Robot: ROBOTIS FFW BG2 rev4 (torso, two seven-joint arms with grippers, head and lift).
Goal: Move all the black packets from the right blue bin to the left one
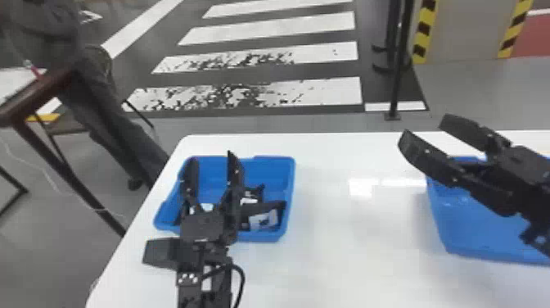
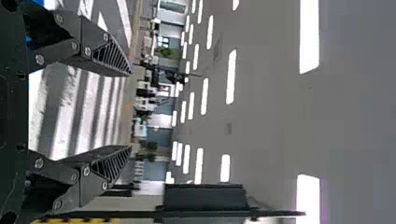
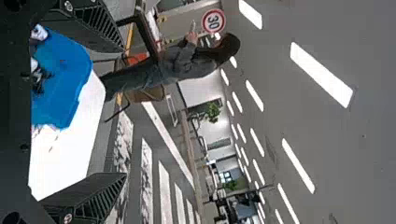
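- Black packets (image 1: 262, 208) lie in the left blue bin (image 1: 262, 168), several to the right of your left gripper's fingers in the head view.
- Your left gripper (image 1: 210, 159) has its fingers spread wide, with nothing held between them.
- Your right gripper (image 1: 422, 129) also has its fingers well apart, gripping nothing.
- The right blue bin (image 1: 458, 229) shows behind and below those right fingers; you can't tell what it holds.
- Both bins sit on the white table (image 1: 335, 254).

Right blue bin (image 1: 470, 229) partly hidden
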